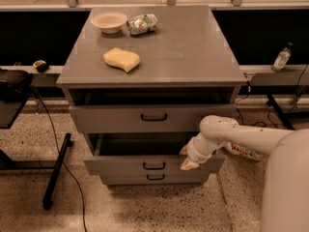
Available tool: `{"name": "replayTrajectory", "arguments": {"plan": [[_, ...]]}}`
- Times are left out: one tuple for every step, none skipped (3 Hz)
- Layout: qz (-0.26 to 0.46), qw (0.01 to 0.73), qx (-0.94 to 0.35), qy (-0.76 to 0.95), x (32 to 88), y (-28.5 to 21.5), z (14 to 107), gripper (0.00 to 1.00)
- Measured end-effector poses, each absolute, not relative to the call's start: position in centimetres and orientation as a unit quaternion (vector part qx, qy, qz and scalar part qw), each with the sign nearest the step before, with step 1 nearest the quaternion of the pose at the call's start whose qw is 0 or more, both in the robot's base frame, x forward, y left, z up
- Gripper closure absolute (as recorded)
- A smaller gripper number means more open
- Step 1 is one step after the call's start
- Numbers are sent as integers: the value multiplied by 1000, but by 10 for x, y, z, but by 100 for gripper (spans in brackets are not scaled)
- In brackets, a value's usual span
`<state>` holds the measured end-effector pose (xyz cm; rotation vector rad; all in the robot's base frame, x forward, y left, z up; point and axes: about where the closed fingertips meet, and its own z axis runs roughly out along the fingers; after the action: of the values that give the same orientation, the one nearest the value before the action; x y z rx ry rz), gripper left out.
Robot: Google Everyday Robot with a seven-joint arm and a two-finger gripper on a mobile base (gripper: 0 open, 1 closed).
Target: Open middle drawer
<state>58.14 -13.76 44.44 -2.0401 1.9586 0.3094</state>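
The wide grey metal middle drawer sits in the lower centre of the frame. It is between the tall-fronted grey top drawer and the narrow grey bottom drawer. It already stands partly out of the grey metal cabinet, with a dark strip of its tray showing behind the front panel.

The cream-tipped gripper is at the right end of that front panel, right of centre in the frame. It is well to the right of the small black bail handle and seems to rest against the panel's upper edge. Whether it is set wide, set narrow or clamped on the panel cannot be told from this view. The white robot arm reaches in from the lower right corner.

On this evidence the pulling step is under way and the drawer is roughly part open, not fully.

The next move calls for a steady draw straight toward the bottom of the frame, in line with the drawer's slides. Because the contact is off-centre, a skewed pull might rack the drawer sideways and make it bind, so the force should stay square to the front.

On the cabinet top in the upper part of the frame lie a pale pink round bowl, a crumpled shiny packet and a yellow sponge. All are well clear of the work.
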Motion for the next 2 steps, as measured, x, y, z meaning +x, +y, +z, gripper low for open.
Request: {"name": "replayTrajectory", "arguments": {"plan": [[115,145,-717,672,567,-139,450,68],[149,129,-737,646,519,-141,455,58]]}}
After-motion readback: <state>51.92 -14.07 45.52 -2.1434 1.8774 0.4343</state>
